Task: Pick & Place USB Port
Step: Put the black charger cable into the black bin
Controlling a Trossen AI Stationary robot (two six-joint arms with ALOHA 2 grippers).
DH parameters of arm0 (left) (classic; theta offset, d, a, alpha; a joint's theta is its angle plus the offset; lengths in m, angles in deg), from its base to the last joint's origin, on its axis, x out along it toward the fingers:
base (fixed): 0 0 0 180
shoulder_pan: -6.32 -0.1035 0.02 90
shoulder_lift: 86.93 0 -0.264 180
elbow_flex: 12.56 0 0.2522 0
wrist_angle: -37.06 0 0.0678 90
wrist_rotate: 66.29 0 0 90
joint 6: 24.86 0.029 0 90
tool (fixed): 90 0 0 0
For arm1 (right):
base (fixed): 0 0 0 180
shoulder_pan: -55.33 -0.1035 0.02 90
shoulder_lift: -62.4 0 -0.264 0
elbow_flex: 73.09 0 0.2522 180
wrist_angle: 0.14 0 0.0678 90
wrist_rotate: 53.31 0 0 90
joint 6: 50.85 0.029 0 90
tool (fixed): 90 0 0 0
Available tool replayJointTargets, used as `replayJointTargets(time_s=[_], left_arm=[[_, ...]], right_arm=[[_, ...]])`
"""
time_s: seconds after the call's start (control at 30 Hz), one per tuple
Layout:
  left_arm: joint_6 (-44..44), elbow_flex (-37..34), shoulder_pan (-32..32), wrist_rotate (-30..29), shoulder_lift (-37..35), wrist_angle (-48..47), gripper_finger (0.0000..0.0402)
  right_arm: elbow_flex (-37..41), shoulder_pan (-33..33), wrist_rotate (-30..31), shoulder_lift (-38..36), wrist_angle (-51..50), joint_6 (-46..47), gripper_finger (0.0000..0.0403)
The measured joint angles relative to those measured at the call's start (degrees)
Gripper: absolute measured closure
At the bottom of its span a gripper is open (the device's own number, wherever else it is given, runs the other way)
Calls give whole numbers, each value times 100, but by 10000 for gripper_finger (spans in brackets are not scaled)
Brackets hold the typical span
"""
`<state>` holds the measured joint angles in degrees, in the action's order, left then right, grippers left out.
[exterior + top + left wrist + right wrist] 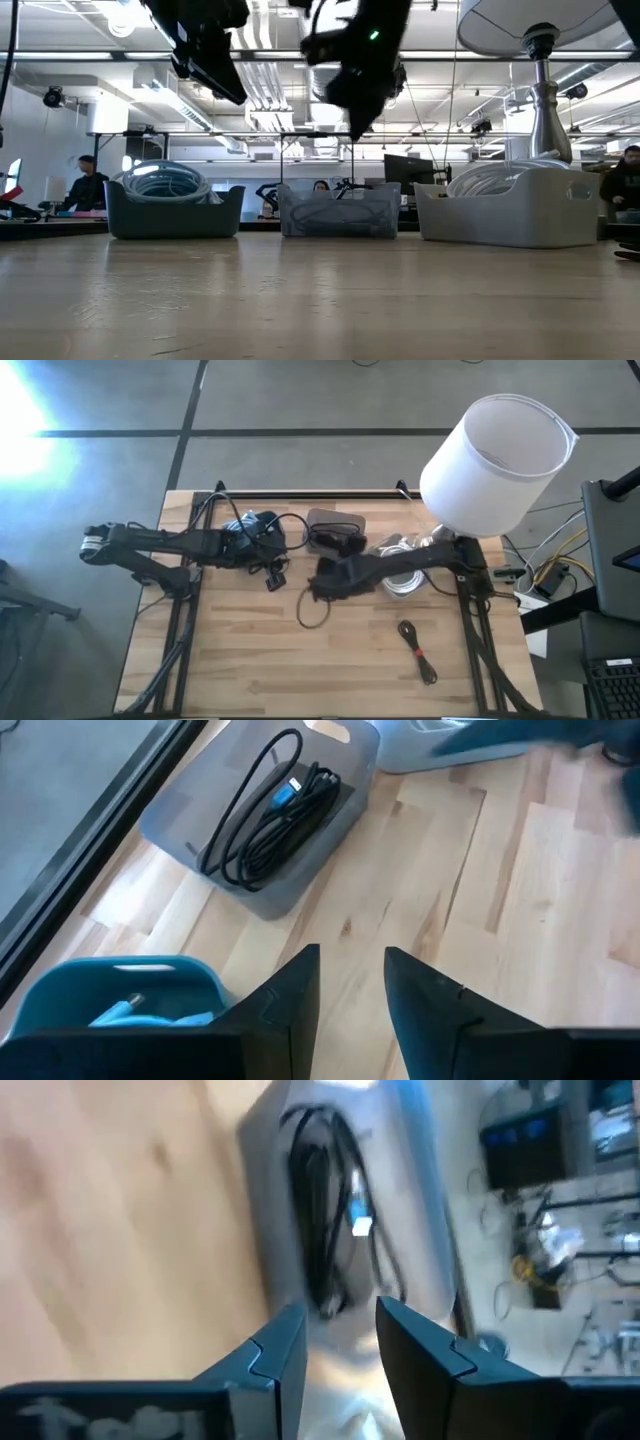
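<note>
1. The USB cable [265, 815] lies coiled in the grey bin [336, 528] at upper centre of the high view — blue plug on top.
2. The right gripper [335, 1345] hovers just short of the bin, fingers apart, empty; the coil sits straight ahead, its long axis running away from the fingers.
3. The left gripper [350, 990], also parted and empty, hangs farther off — the right arm looks nearer.

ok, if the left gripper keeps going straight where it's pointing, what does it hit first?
Judging by the left wrist view, the left gripper, open and empty, points over bare table toward the grey bin holding a coiled black cable. It probably meets the wood first, then possibly the bin; depth is unclear.
</note>
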<state>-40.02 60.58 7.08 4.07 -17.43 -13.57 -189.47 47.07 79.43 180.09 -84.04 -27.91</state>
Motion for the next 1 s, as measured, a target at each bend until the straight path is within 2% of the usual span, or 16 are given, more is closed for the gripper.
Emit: replayJointTargets(time_s=[0.2, 0.47, 0.7, 0.9, 1.0], left_arm=[[-1, -70, 74, -2, -19, 125, 285], [91, -164, 207, 2, -17, 590, 285], [194, -162, 203, -2, -13, 1003, 285], [501, -162, 203, 1, -11, 1345, 285], [722, -162, 198, 3, -11, 1370, 284]], right_arm=[[454, -749, -903, -560, -874, 1372, 292], [1629, -1965, -2668, -1471, -749, 3161, 296], [2923, -2710, -4069, -2093, 401, 4846, 301], [4135, -2865, -4715, -2441, 1765, 5688, 298], [4646, -2865, -4772, -2588, 2156, 6030, 300]])
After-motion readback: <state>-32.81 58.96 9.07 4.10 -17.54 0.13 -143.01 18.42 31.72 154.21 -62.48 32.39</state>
